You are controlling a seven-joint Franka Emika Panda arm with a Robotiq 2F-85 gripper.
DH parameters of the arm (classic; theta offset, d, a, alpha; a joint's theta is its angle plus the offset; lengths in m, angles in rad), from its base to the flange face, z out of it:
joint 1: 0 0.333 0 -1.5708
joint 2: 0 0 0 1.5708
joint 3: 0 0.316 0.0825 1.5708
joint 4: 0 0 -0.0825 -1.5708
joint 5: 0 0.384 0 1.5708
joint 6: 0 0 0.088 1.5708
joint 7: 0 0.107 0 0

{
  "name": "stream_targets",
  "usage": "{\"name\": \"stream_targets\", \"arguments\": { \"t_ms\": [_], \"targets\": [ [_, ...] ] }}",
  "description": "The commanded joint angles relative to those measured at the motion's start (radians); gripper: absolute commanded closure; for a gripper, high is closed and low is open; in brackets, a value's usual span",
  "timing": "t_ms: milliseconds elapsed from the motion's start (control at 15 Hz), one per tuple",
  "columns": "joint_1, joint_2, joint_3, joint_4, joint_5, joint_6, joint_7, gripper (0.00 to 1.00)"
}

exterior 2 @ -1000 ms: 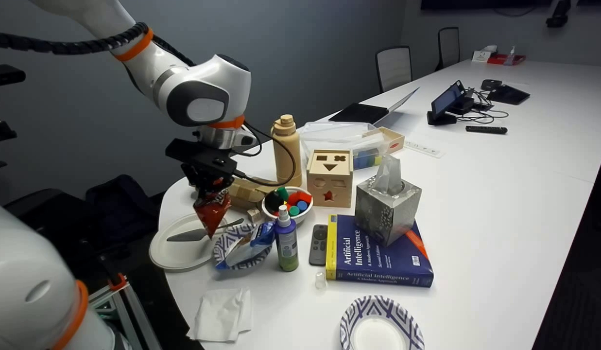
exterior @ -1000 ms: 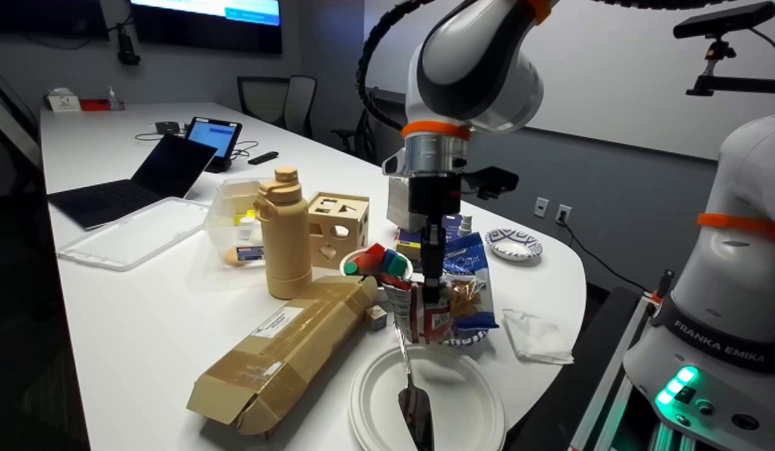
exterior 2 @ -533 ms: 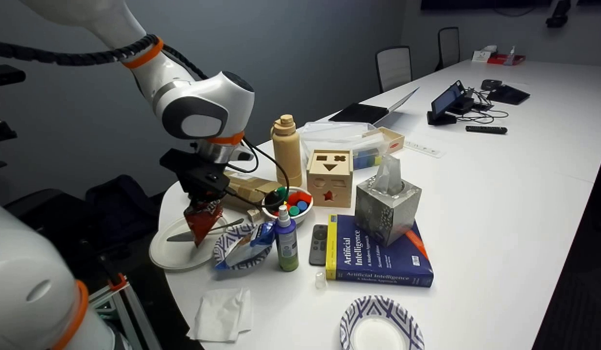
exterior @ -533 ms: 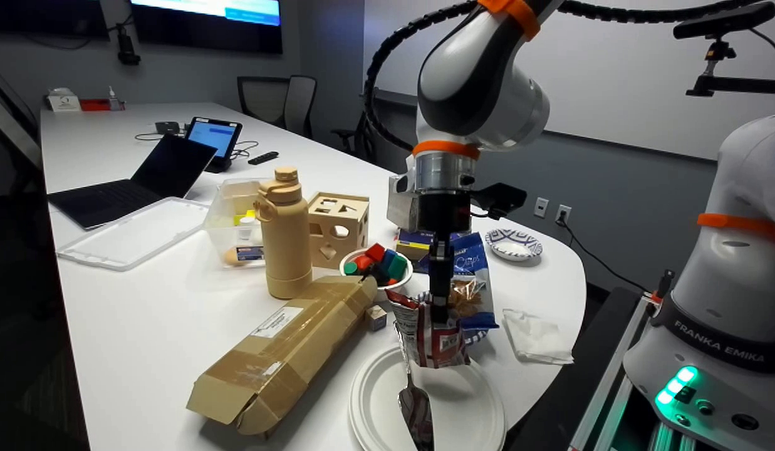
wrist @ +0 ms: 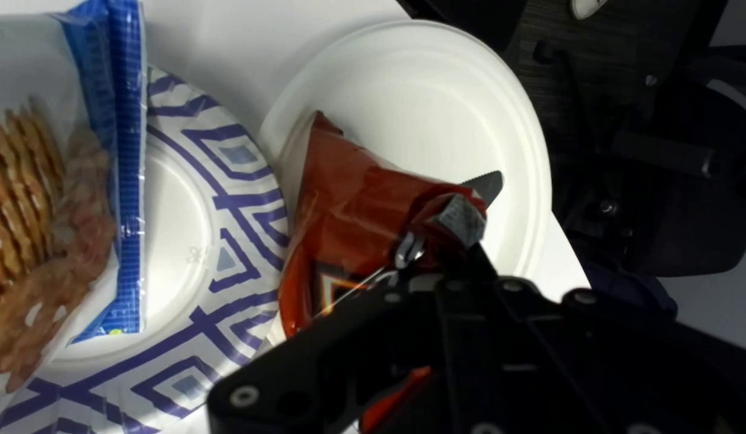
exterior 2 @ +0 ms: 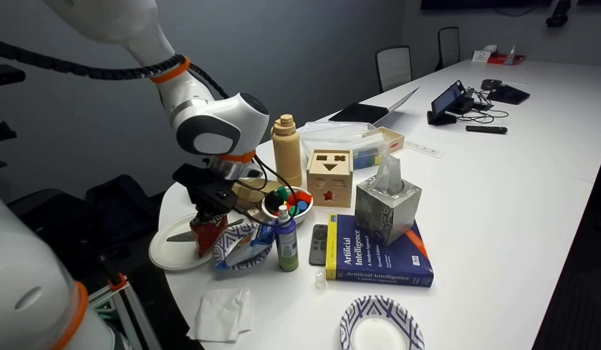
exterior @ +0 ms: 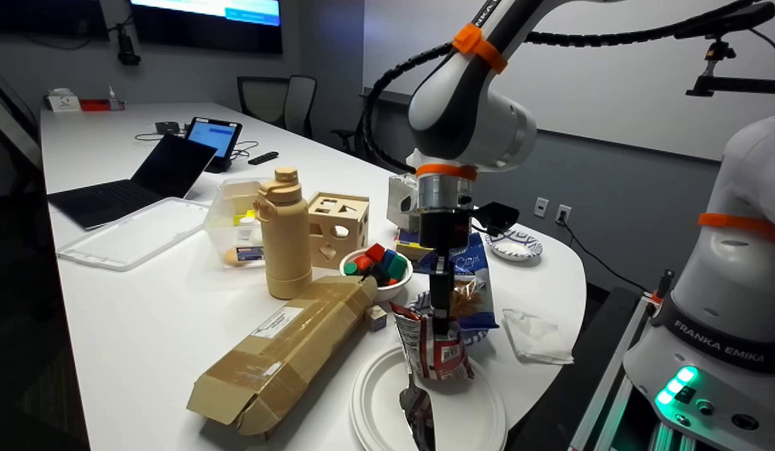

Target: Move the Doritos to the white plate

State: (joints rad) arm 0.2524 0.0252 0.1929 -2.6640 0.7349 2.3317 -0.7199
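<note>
Black end effector pinches the Doritos.

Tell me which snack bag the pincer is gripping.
The dark-red Doritos bag, held in the pincer over the white plate. The blue snack bag is out of its grip, resting on a patterned dish.

The jaws are black, dotted with pale round screw heads; above them come a stubby black cylinder, a silver metal collar and a bright orange band; farther up, smooth white shells carry dark panels, with a ribbed black hose alongside. Well apart from the jaws, the white base wears another orange band and a dark strip lettered FRANKA EMIKA; below that glow green-tinged lights.
</note>
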Motion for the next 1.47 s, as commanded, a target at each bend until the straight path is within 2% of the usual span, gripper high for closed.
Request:
{"name": "stream_targets", "arguments": {
  "t_ms": [0,267,333,400,733,1000,1067,1400],
  "targets": [
    [-0.033,0.079,0.005,0.042,0.026,0.001,-0.045,0.99],
    [-0.056,0.154,0.014,0.082,0.014,-0.005,-0.041,0.99],
    [-0.060,0.160,0.018,0.085,0.014,-0.004,-0.038,0.89],
    [-0.062,0.160,0.022,0.087,0.013,-0.003,-0.036,0.71],
    [-0.051,0.117,0.049,0.067,0.012,0.007,-0.006,0.35],
    [-0.013,0.060,0.098,0.046,-0.007,0.010,0.065,0.04],
    [0.000,0.042,0.113,0.040,-0.012,0.014,0.094,0.00],
    [0.067,-0.064,0.170,0.003,-0.051,0.056,0.294,0.00]
  ]
}}
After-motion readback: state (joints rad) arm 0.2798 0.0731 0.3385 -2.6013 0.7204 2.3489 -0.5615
